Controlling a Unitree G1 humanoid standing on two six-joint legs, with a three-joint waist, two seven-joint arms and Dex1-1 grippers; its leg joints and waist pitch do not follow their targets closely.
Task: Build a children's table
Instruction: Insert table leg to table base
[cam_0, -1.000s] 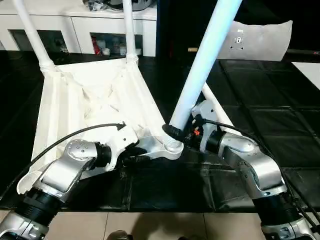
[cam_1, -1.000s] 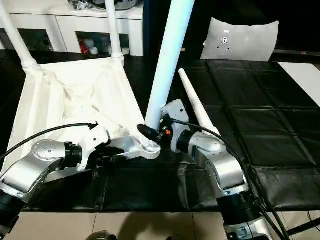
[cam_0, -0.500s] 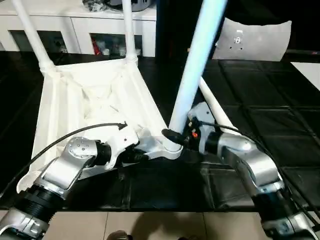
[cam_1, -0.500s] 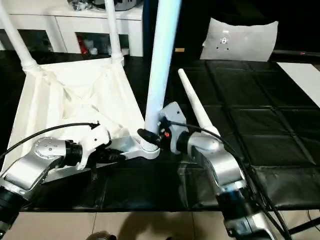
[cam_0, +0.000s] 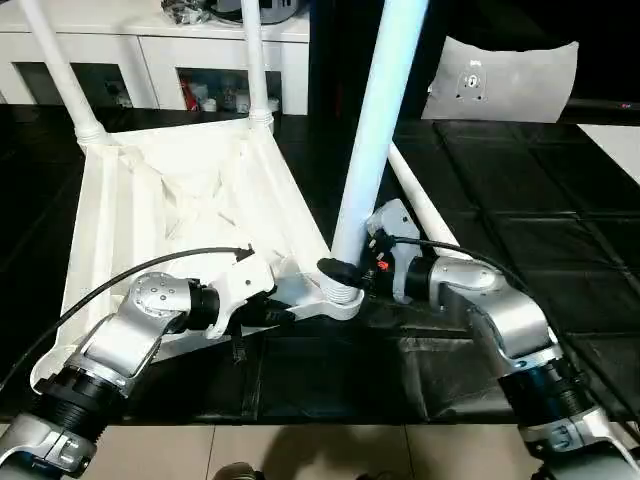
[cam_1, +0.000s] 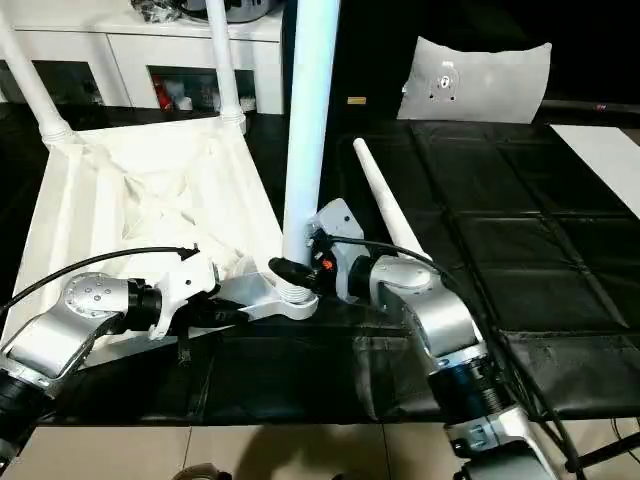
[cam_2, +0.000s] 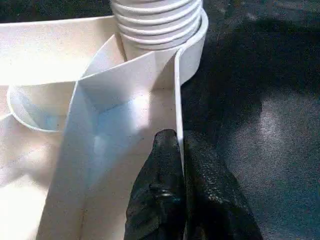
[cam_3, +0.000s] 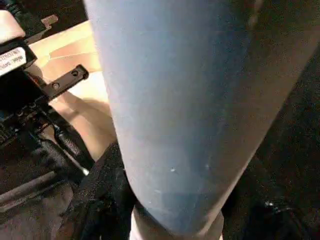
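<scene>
The children's table top (cam_0: 190, 200) lies upside down on the black mat, ribbed underside up. Two white legs (cam_0: 60, 70) (cam_0: 252, 60) stand in its far corner sockets. A third leg (cam_0: 375, 120) stands almost upright in the near right socket (cam_0: 340, 297), and my right gripper (cam_0: 345, 270) is shut on it just above the threaded base. That leg (cam_3: 175, 100) looms close in the right wrist view. My left gripper (cam_2: 181, 150) is shut on the thin rim wall (cam_2: 177, 85) beside that socket. A fourth leg (cam_1: 385, 205) lies loose on the mat behind my right arm.
A white cabinet with glass doors (cam_0: 150, 60) runs along the back left. A white panel (cam_0: 500, 75) leans at the back right, and a flat white board (cam_0: 615, 135) lies at the right edge. The black mat (cam_0: 520, 230) ends at tiled floor (cam_0: 300, 450) in front.
The held leg has swung from leaning right to nearly upright in the socket, my right gripper moving with it. My left gripper still holds the table's rim.
</scene>
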